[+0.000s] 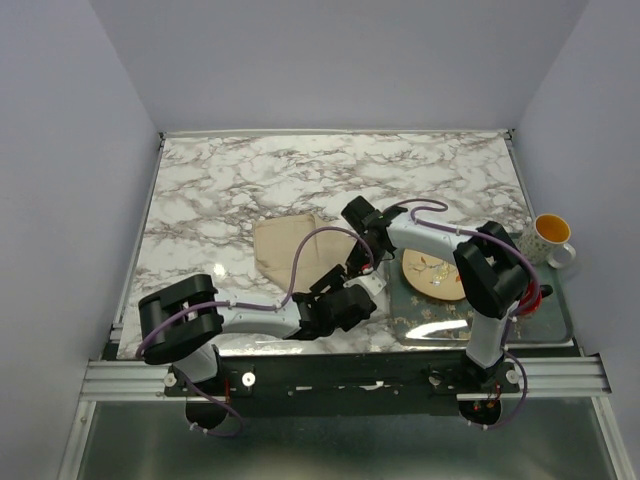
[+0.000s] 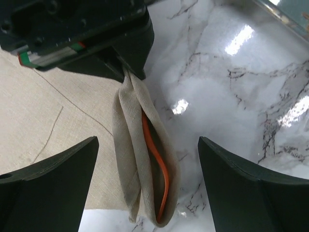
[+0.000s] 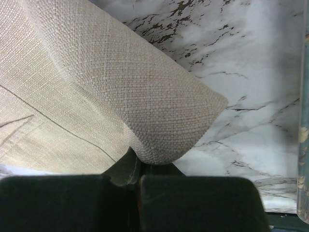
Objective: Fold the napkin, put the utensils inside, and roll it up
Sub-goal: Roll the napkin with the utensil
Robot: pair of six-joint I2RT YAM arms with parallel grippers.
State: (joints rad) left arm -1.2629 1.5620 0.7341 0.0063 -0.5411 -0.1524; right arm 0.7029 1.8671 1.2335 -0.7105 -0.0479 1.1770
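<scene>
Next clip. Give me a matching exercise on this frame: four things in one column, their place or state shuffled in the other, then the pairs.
Things:
1. left gripper
2. right gripper
3. orange utensil
4. plate

Place or state:
A. shut on the napkin
B. resting on the tray
C. tucked inside the napkin's fold
D. open, one finger on each side of the fold

Pairs: 1-D, 2-A, 3-C, 4-B
</scene>
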